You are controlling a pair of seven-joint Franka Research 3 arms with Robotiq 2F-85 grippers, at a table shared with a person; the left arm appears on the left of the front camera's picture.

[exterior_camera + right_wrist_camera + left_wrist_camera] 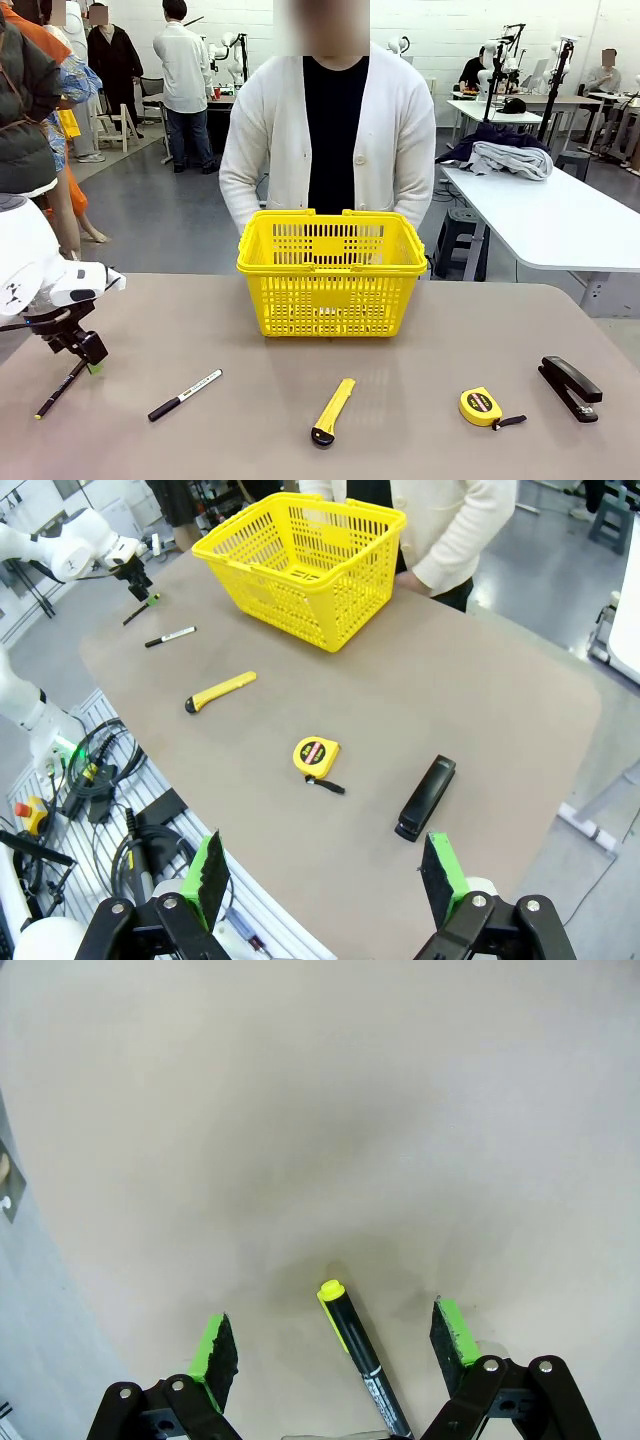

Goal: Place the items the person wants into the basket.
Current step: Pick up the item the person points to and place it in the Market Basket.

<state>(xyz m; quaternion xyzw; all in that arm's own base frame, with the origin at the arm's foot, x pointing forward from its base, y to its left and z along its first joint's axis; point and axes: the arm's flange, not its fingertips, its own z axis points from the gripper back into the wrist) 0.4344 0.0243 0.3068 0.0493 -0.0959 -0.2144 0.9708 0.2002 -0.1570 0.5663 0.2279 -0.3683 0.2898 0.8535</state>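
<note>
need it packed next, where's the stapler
In the front view the stapler lies near the right edge, on the robot's right, just right of the tape measure.

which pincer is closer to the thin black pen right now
Left. The left pincer hangs right over the pen, open jaws either side of it. The right pincer is open, high over the table's opposite end, nearer the stapler.

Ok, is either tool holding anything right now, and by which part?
Nothing is held. The left tool stands open astride the pen, at its end; the right tool hangs open, empty.
</note>
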